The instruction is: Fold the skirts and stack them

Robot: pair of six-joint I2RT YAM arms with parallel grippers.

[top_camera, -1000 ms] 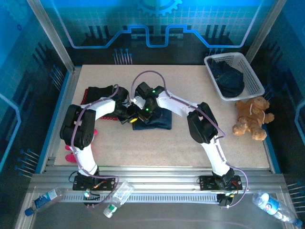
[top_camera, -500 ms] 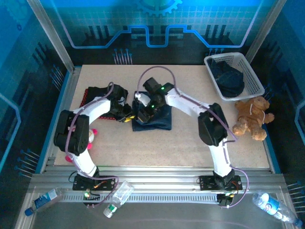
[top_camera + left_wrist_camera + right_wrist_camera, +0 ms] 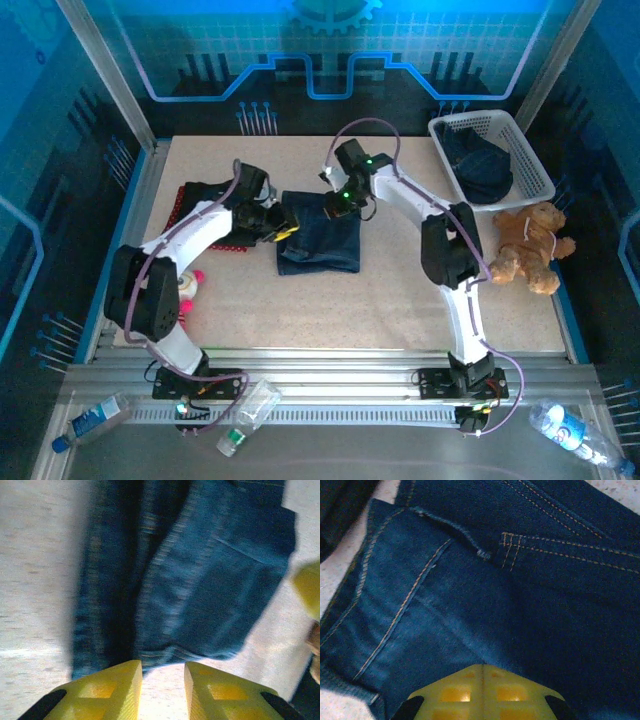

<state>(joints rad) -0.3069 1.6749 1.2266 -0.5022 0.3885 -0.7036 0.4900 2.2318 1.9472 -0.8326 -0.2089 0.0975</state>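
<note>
On tabletop [image 3: 400,290], dark blue denim skirt [image 3: 322,240] is laid folded; left tool [image 3: 162,669] is held slightly parted, empty, at skirt's edge; right tool [image 3: 482,669] is closed above skirt.

4 skirts [image 3: 320,252]: 2 denim [image 3: 320,228] [image 3: 478,170], 1 red [image 3: 183,203], 1 blk [image 3: 206,189]; 1 basket [image 3: 536,166], 1 teddy [image 3: 525,246], 1 doll [image 3: 186,290], 3 bottles [image 3: 95,420] [image 3: 248,410] [image 3: 572,426]

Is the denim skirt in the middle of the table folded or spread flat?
Folded: the denim skirt forms a compact block, and the left wrist view shows one layer doubled over another.
</note>
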